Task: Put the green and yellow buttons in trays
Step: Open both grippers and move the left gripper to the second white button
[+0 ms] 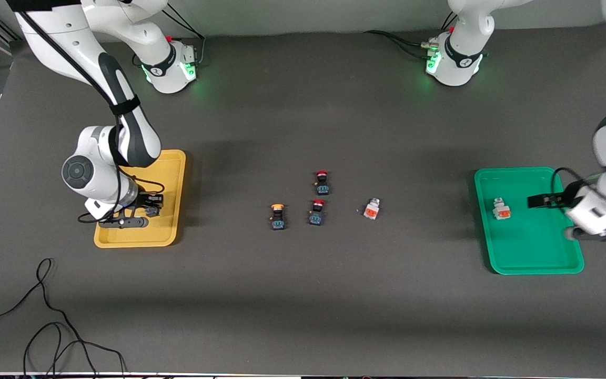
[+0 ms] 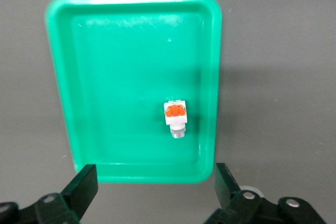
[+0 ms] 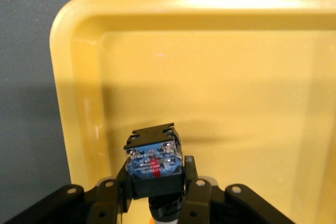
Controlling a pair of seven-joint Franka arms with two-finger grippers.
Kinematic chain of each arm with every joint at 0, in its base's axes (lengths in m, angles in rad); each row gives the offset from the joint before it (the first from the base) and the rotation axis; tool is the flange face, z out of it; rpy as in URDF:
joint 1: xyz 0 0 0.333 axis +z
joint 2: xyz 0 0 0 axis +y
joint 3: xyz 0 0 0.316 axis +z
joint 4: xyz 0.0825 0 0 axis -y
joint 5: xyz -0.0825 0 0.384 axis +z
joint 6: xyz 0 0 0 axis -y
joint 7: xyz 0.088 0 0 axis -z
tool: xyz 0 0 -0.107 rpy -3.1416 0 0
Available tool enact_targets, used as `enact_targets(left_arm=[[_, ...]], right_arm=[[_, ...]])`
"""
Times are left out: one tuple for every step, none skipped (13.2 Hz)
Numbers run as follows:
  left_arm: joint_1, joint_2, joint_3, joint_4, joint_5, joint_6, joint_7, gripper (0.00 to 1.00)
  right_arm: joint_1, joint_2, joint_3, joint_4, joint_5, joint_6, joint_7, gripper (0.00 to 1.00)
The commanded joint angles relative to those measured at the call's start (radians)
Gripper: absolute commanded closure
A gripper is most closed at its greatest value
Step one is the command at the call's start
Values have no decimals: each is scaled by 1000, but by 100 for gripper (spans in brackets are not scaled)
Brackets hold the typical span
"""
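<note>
Two rimmed plastic trays are counted: one yellow (image 1: pixel 169 231), one green (image 1: pixel 524 260). Six small push-buttons are counted: two white-orange (image 1: pixel 371 209) (image 1: pixel 501 209), two red-capped (image 1: pixel 322 182) (image 1: pixel 317 211), one yellow-capped (image 1: pixel 278 216), one dark-bodied (image 3: pixel 154 159).

A robotics lab — two fixed arm bases (image 1: pixel 174 66) on a dark-matted table (image 1: pixel 303 316), loose cables (image 1: pixel 45 326).

No legible text, label, brand or number on any item. Small printed marks on dark blue-black button body (image 3: pixel 154 157) too fine to read.
</note>
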State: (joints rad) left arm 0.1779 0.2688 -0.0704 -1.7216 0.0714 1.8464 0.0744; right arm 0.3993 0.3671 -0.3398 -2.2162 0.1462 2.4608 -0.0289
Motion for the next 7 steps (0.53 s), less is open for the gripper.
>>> enact_targets(left_arm=[[-21, 21, -23, 46, 4, -18, 7, 1], [-29, 21, -40, 45, -1, -13, -8, 1], [-47, 23, -70, 43, -5, -10, -16, 1], [-72, 24, -93, 42, -2, -7, -22, 0], [-125, 30, -109, 40, -1, -7, -7, 0], [-190, 35, -112, 40, 1, -4, -19, 0], [-263, 44, -114, 43, -1, 1, -24, 0]], right_arm=[[10, 22, -2, -3, 33, 32, -29, 100], [10, 26, -2, -3, 33, 35, -29, 100], [10, 30, -1, -2, 33, 35, -29, 100], [10, 33, 1, -2, 33, 35, -29, 74], [12, 33, 1, -2, 33, 32, -29, 32], [10, 30, 1, -2, 33, 26, -29, 15], [10, 27, -1, -2, 33, 21, -29, 13]])
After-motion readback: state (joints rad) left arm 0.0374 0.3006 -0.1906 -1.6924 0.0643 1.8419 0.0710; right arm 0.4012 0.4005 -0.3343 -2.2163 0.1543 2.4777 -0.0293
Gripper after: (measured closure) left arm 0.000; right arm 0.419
